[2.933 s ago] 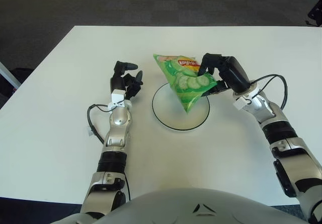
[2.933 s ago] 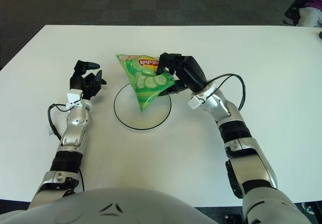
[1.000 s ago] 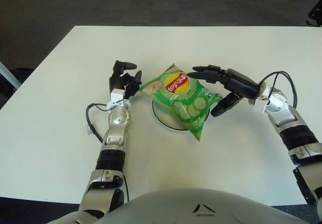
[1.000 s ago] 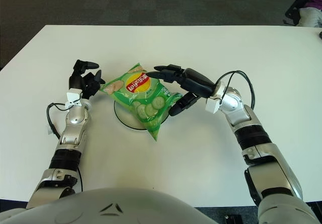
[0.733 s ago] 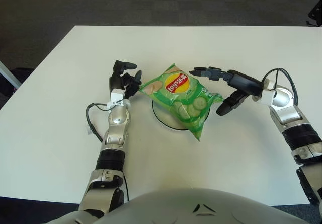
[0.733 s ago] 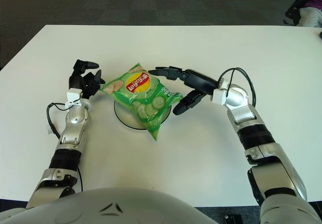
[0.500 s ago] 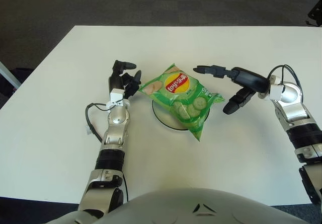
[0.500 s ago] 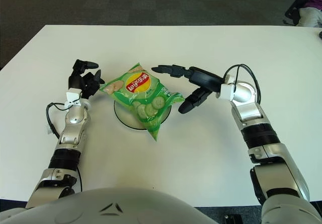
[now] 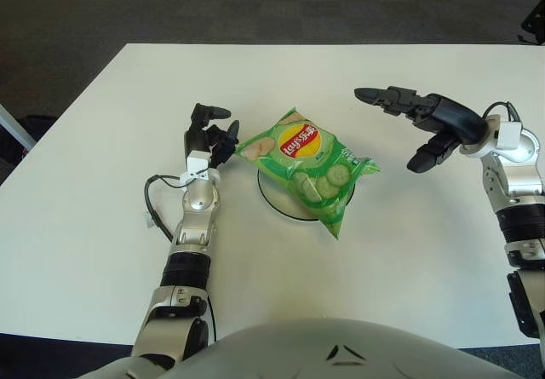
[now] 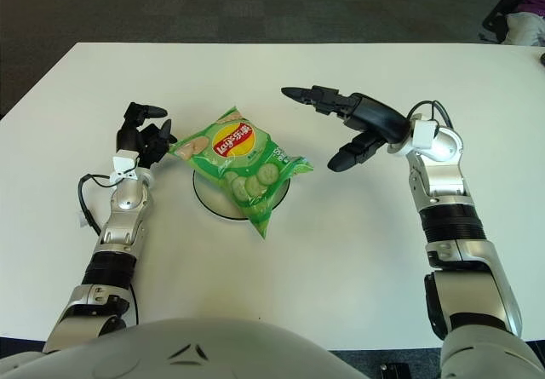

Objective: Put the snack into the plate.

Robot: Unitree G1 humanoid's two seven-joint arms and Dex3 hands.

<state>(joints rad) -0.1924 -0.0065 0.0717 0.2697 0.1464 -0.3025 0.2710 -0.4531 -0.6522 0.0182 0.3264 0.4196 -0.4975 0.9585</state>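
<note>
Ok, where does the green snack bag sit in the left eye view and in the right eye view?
Left eye view: the snack bag is just right of centre, lying across the plate.
Right eye view: the same bag shows left of centre, again over the plate.
Shared landmark: the left hand beside the bag's left corner in both; the open right hand is off to the bag's right.

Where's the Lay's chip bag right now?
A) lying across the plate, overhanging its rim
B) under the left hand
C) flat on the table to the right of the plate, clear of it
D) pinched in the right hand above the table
A: the green Lay's chip bag lies over the white plate, its corners past the rim, while the right hand is open and off to the right, and the left hand shows just left of the bag.
</note>
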